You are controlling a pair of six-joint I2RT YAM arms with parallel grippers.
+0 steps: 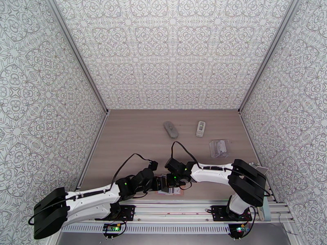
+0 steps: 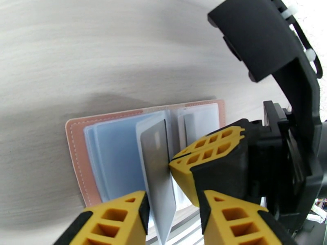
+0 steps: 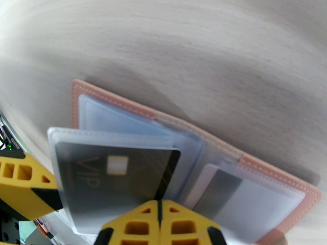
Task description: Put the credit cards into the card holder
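The pink card holder [image 2: 77, 160] lies open near the table's front edge [image 1: 175, 192], its clear sleeves fanned out. One sleeve leaf stands upright with a dark grey card [image 3: 118, 176] marked VIP inside it. That card [image 2: 157, 168] rises between the fingers of my left gripper [image 2: 171, 197], close to the left finger and with a gap to the right one. My right gripper [image 3: 159, 207] is shut, its tips [image 2: 184, 160] touching the upright leaf beside the spine. A pale card with a dark stripe [image 3: 216, 186] sits in a right-hand pocket.
Farther back on the wooden table lie a grey oblong object [image 1: 171, 128], a small remote-like device [image 1: 200, 128] and a clear plastic packet [image 1: 218, 148]. Patterned walls close in three sides. Both arms crowd together above the holder at the near edge.
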